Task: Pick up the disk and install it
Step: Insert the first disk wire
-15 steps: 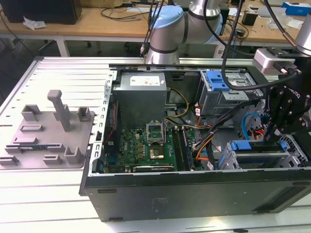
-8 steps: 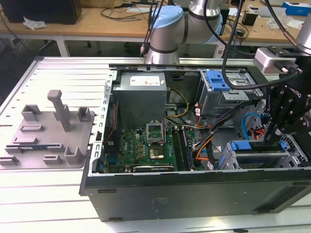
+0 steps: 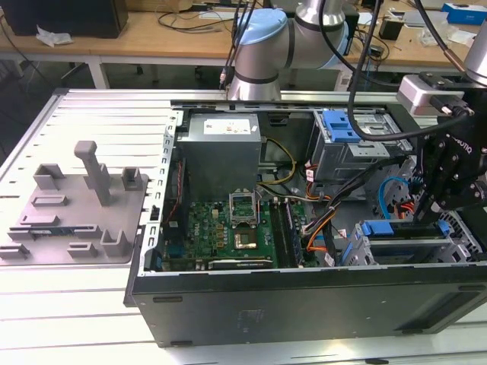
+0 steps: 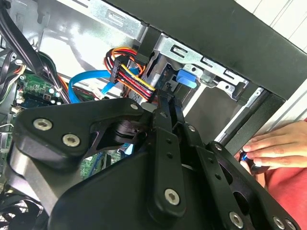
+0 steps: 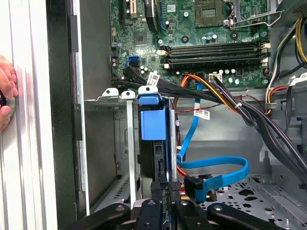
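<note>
The disk (image 5: pixel 152 125) stands on edge in a slot of the grey drive cage (image 5: pixel 111 93) at the front corner of the open computer case. Its blue carrier end faces the motherboard. In the first wrist view my gripper (image 5: pixel 163 189) sits at the disk's other end, fingers close together on its thin edge. The second wrist view shows the same narrow black fingers (image 4: pixel 163 120) reaching to the disk's blue carrier (image 4: pixel 186 79). In the exterior view, my gripper (image 3: pixel 444 220) hangs over the cage at the case's right end, just beside the blue carrier (image 3: pixel 386 228).
A person's hand (image 4: pixel 273 149) is over the white table beside the case, also seen as a hand (image 5: pixel 5 91). Blue and orange cables (image 5: pixel 211 167) lie close to the disk. The grey power supply (image 3: pixel 221 148) and a blue latch (image 3: pixel 342 125) sit farther back.
</note>
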You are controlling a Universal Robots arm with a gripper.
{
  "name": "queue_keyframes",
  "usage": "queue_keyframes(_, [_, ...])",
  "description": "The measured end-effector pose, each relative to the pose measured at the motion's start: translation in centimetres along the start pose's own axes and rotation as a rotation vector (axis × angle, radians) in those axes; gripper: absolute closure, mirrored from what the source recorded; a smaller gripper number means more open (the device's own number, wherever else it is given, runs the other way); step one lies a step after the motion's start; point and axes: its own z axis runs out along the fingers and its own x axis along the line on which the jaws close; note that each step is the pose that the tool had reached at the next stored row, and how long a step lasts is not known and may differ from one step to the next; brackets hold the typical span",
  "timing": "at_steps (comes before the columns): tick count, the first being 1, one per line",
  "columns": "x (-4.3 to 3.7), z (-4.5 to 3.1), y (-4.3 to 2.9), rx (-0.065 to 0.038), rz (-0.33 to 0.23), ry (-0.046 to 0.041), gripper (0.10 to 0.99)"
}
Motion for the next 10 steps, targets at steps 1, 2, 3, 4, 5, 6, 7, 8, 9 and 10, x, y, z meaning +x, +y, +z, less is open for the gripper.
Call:
queue_keyframes(1, [0.00,0.00,0.00,0.000,0.000,0.0001,0.918])
queue_keyframes(2, [0.00,0.00,0.00,0.000,0.000,0.0000,0.918])
queue_keyframes(3, [0.00,0.00,0.00,0.000,0.000,0.0000,0.918])
queue_keyframes(4, [0.00,0.00,0.00,0.000,0.000,0.0000,0.918])
queue_keyframes(5, [0.00,0.00,0.00,0.000,0.000,0.0000,0.918])
queue_keyframes(6, [0.01,0.01,0.00,0.000,0.000,0.0002,0.918])
queue_keyframes(7, [0.00,0.04,-0.03,0.000,0.000,0.0002,0.918])
queue_keyframes(8, [-0.01,0.08,-0.08,0.000,0.000,0.0000,0.918])
queue_keyframes(9, [-0.02,0.11,-0.08,0.000,0.000,0.0000,0.918])
queue_keyframes(10, [-0.02,0.15,-0.08,0.000,0.000,-0.0002,0.918])
